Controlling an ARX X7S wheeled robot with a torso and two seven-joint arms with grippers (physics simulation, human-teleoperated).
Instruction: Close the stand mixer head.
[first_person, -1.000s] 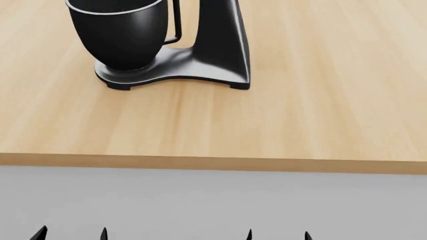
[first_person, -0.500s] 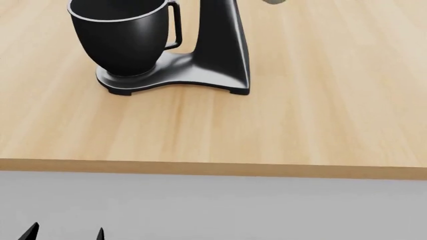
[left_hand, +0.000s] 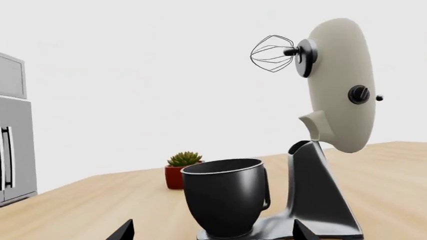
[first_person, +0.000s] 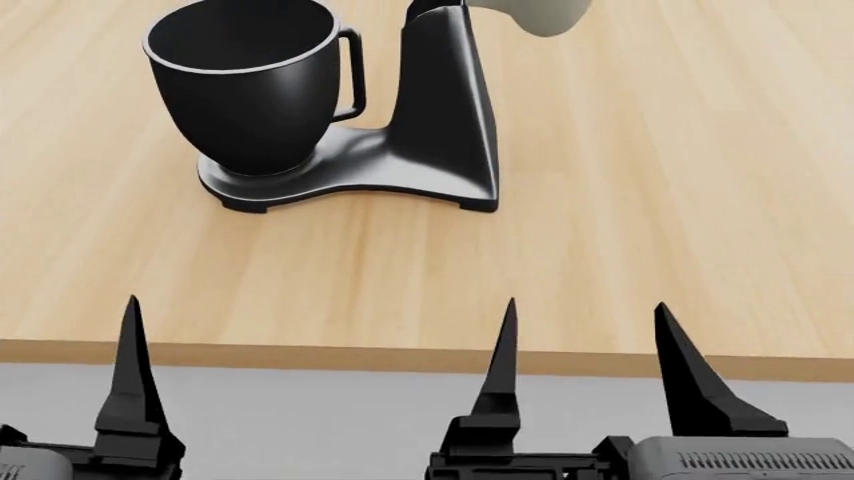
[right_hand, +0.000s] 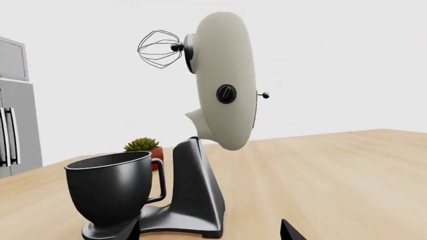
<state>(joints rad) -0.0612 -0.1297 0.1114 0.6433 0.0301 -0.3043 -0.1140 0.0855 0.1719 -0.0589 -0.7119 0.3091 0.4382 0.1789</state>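
The stand mixer head (left_hand: 337, 85) is cream-white and tilted up, almost upright, over the black base column (left_hand: 313, 190). Its wire whisk (left_hand: 272, 53) points into the air, above the black handled bowl (left_hand: 227, 195). The black dial (left_hand: 359, 94) and ball-tipped lever (left_hand: 379, 98) show on its side. It also shows in the right wrist view (right_hand: 223, 80). In the head view only its lower end (first_person: 541, 12) shows. My left gripper (left_hand: 212, 230) and right gripper (first_person: 585, 310) are open and empty, low at the counter's front edge, short of the mixer.
The wooden counter (first_person: 667, 200) has its front edge (first_person: 267, 352) just behind my fingertips. A small succulent in a red pot (left_hand: 181, 170) stands behind the bowl. A grey cabinet or fridge (left_hand: 10, 145) stands at the far end.
Both grippers have risen into the head view and look much larger. The mixer has shifted lower in the picture, and the head's lower end now shows at the top.
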